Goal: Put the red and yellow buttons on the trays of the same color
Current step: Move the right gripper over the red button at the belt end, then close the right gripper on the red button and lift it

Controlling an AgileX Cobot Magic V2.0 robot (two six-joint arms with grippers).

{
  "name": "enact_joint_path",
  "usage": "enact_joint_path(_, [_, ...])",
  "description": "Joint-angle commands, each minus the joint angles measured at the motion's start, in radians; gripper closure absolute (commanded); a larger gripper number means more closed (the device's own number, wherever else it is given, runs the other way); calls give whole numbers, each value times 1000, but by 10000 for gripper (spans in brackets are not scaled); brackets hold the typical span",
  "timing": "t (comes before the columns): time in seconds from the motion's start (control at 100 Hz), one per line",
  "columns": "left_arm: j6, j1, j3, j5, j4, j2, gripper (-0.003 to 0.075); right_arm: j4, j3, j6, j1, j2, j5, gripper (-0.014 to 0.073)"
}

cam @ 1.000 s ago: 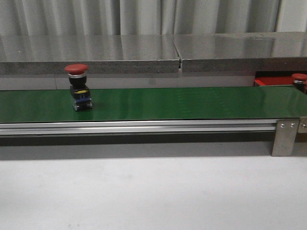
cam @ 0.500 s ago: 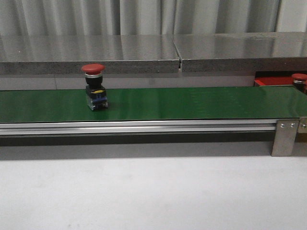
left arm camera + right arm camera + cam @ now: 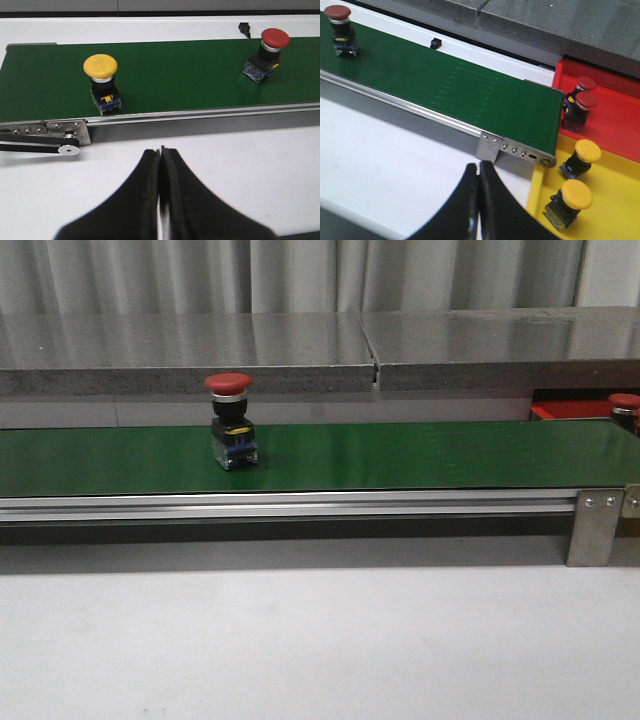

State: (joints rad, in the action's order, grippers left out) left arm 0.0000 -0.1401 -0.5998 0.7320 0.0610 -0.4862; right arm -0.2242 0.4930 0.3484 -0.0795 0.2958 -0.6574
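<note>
On the green belt [image 3: 400, 455] a red button [image 3: 230, 420] stands upright, left of centre; w/ a yellow button [image 3: 101, 82] further back near the belt's start. Past the belt's end: red tray [image 3: 615, 120] w/ 2 red buttons, yellow tray [image 3: 615, 200] w/ 2 yellow ones. Left gripper [image 3: 161, 165] & right gripper [image 3: 479, 177] both closed, empty, over the white counter [image 3: 320, 640].

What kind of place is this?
Probably a factory-style sorting station: buttons ride a long green belt, like this red button, and others already sit in a red tray and yellow tray.
</note>
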Motion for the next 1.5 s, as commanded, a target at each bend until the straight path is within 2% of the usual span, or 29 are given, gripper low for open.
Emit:
enact_joint_path(0.0, [0,-6,-16,-62,14,22,739,-16,62,-9,-50,71,71,660])
enact_joint_path(0.21, [0,-6,-16,-74,14,37,739,10,179,-25,-212,264,72,660])
enact_joint_path(0.44, [0,-6,-16,-74,14,37,739,12,358,-26,-281,558,64,634])
enact_joint_path(0.54, [0,-6,-16,-74,14,37,739,10,444,-26,-298,687,50,524])
enact_joint_path(0.73, [0,-6,-16,-74,14,37,739,-32,616,-26,-303,909,-43,139])
enact_joint_path(0.85, [0,-6,-16,-74,14,37,739,-59,744,-26,-304,1037,-143,28])
enact_joint_path(1.13, [0,-6,-16,-74,14,37,739,-68,988,-26,-318,1291,-296,22])
enact_joint_path(1.49, [0,-6,-16,-74,14,37,739,-68,1118,-26,-318,1482,-235,22])
